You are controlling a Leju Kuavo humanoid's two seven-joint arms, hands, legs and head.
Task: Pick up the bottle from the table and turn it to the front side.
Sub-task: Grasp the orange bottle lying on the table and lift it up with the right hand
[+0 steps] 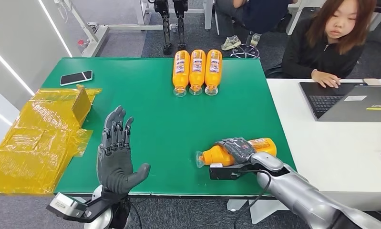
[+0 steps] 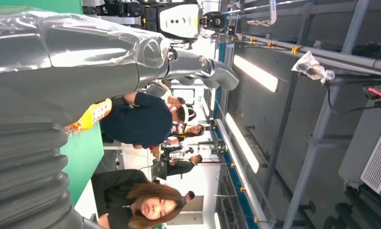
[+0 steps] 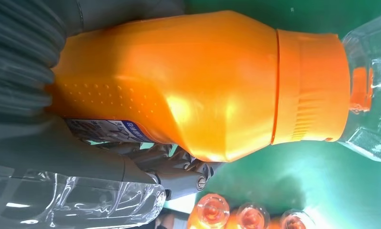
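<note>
An orange bottle (image 1: 217, 155) with a clear cap lies on its side on the green table (image 1: 179, 124), near the front right edge, cap pointing left. My right hand (image 1: 237, 149) is wrapped over its middle and grips it; the right wrist view has the bottle (image 3: 202, 86) up close with dark fingers (image 3: 174, 167) curled under it. My left hand (image 1: 116, 151) stands upright above the table's front left part, fingers spread, holding nothing. Its grey ribbed cover (image 2: 26, 167) fills much of the left wrist view.
Three more orange bottles (image 1: 197, 71) lie side by side at the table's far middle. Crumpled yellow plastic wrap (image 1: 40, 138) covers the left edge, with a phone (image 1: 76, 77) behind it. A person (image 1: 334, 43) sits at a laptop (image 1: 350, 102) on the white table to the right.
</note>
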